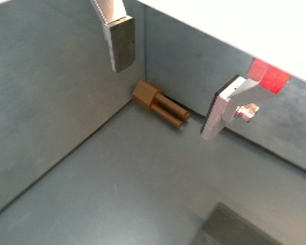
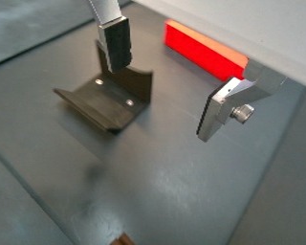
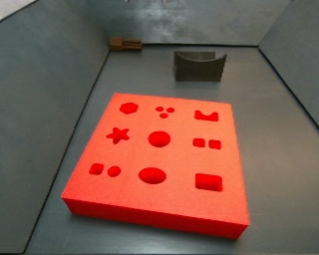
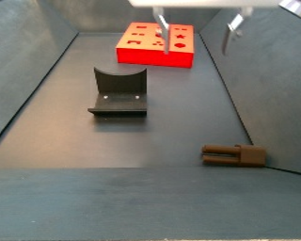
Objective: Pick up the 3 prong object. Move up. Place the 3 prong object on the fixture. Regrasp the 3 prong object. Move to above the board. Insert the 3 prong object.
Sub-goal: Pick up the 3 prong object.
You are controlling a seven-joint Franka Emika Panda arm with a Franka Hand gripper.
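The gripper (image 1: 168, 81) hangs high above the worktop (image 1: 118, 182), its two silver fingers spread wide with nothing between them, so the pick-up has not begun. In a wrist view the 3 prong object (image 1: 160, 103) lies flat on the grey floor, tucked close against the side wall; taking the fixture as the clock's centre in a side view, the brown piece (image 4: 233, 154) sits out at about four o'clock, well apart from it. The fixture (image 4: 118, 92) stands with its curved notch facing up, presumably so the piece can be parked there and taken again at a better angle. The board (image 3: 159, 159) lies flat with its cutouts facing up, its three small dots (image 3: 163, 109) likely waiting for the prongs. My read: the wall beside the piece leaves little room for a finger.
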